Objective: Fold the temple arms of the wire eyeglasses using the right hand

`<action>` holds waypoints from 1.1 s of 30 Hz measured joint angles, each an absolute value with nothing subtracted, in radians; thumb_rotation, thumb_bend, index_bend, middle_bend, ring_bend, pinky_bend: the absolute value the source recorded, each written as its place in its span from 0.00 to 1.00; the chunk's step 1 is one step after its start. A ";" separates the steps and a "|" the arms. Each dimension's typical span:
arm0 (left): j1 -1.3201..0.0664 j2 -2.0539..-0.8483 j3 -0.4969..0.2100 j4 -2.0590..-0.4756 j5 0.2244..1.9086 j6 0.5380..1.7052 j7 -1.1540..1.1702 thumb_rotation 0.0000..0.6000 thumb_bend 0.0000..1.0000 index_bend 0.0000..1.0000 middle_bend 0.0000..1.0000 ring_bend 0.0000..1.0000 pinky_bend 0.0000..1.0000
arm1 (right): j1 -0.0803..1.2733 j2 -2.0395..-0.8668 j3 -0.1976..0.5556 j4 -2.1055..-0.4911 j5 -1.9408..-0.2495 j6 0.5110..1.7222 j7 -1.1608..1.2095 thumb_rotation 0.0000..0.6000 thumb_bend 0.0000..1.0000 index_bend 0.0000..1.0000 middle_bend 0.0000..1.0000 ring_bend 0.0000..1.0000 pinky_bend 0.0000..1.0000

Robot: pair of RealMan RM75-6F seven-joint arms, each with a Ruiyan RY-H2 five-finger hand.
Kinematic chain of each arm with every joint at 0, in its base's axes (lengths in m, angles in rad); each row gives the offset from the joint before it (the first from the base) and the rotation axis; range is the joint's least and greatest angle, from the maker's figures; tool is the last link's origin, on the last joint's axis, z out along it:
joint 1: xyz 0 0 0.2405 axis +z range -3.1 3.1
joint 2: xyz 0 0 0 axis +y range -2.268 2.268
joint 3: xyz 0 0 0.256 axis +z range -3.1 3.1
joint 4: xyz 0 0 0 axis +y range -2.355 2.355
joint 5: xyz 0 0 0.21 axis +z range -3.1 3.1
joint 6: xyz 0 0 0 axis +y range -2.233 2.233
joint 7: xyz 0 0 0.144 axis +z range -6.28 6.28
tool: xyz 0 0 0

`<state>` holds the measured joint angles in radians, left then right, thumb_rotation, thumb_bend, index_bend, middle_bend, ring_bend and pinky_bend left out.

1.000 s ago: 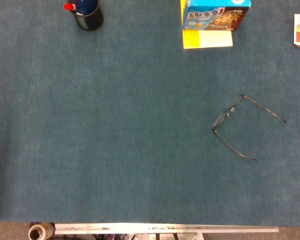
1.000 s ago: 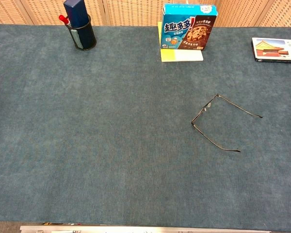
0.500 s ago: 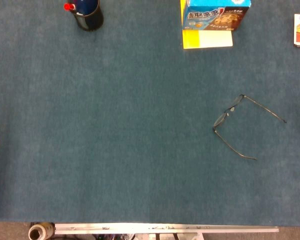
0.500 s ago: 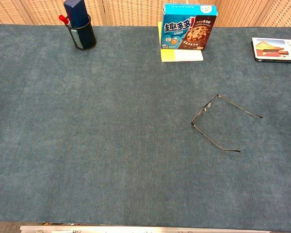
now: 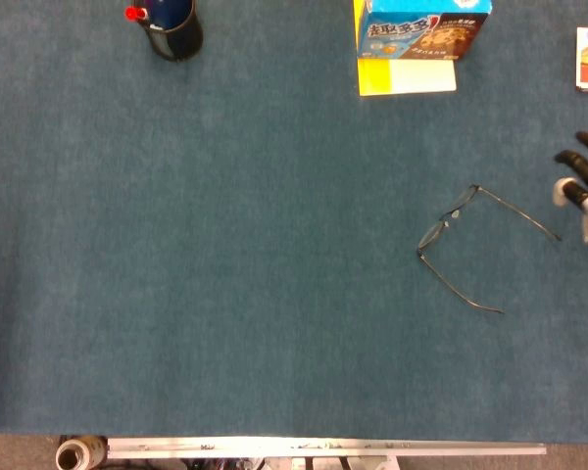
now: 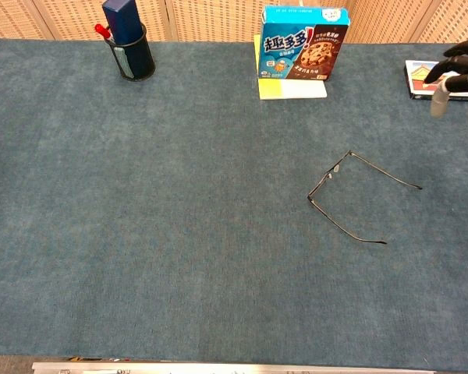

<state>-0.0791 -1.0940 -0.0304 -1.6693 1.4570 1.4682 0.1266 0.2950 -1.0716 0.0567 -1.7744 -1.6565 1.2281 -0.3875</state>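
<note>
Right hand was cut off at frame edge, fingers apart, holding nothing, near wire eyeglasses lying open on the table. Cookie box print seemed Chinese, unreadable.

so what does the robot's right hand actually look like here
Only part of the right hand shows at the frame edge: slim black fingers, at least one with a pale whitish tip, and a light grey-white body behind them. No cables or markings are visible. The left hand is barely a pale sliver.
</note>
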 measured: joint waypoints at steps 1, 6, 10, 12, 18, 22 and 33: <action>-0.078 -1.093 -0.030 -1.670 1.458 1.470 0.125 1.00 0.10 0.19 0.17 0.23 0.49 | 0.303 -1.079 0.055 -1.777 -1.652 1.212 -0.402 1.00 1.00 0.50 0.27 0.12 0.22; -0.075 -1.091 -0.032 -1.669 1.455 1.475 0.129 1.00 0.10 0.19 0.17 0.23 0.49 | 0.328 -1.107 0.046 -1.782 -1.634 1.161 -0.457 1.00 1.00 0.50 0.26 0.10 0.21; -0.075 -1.093 -0.034 -1.669 1.447 1.472 0.140 1.00 0.10 0.19 0.17 0.23 0.49 | 0.342 -1.135 0.037 -1.774 -1.627 1.136 -0.513 1.00 1.00 0.49 0.25 0.10 0.20; -0.075 -1.093 -0.033 -1.671 1.445 1.470 0.145 1.00 0.10 0.19 0.17 0.23 0.49 | 0.350 -1.147 0.032 -1.772 -1.623 1.120 -0.533 1.00 1.00 0.49 0.25 0.10 0.20; -0.073 -1.091 -0.033 -1.677 1.444 1.473 0.147 1.00 0.10 0.19 0.17 0.23 0.49 | 0.369 -1.177 0.013 -1.768 -1.613 1.084 -0.572 1.00 1.00 0.50 0.25 0.10 0.20; -0.072 -1.090 -0.033 -1.677 1.444 1.471 0.147 1.00 0.10 0.19 0.17 0.23 0.49 | 0.377 -1.194 0.003 -1.757 -1.601 1.063 -0.599 1.00 1.00 0.50 0.25 0.10 0.19; -0.070 -1.084 -0.036 -1.683 1.438 1.472 0.145 1.00 0.10 0.19 0.17 0.23 0.49 | 0.406 -1.234 -0.012 -1.746 -1.568 1.010 -0.664 1.00 1.00 0.50 0.21 0.08 0.16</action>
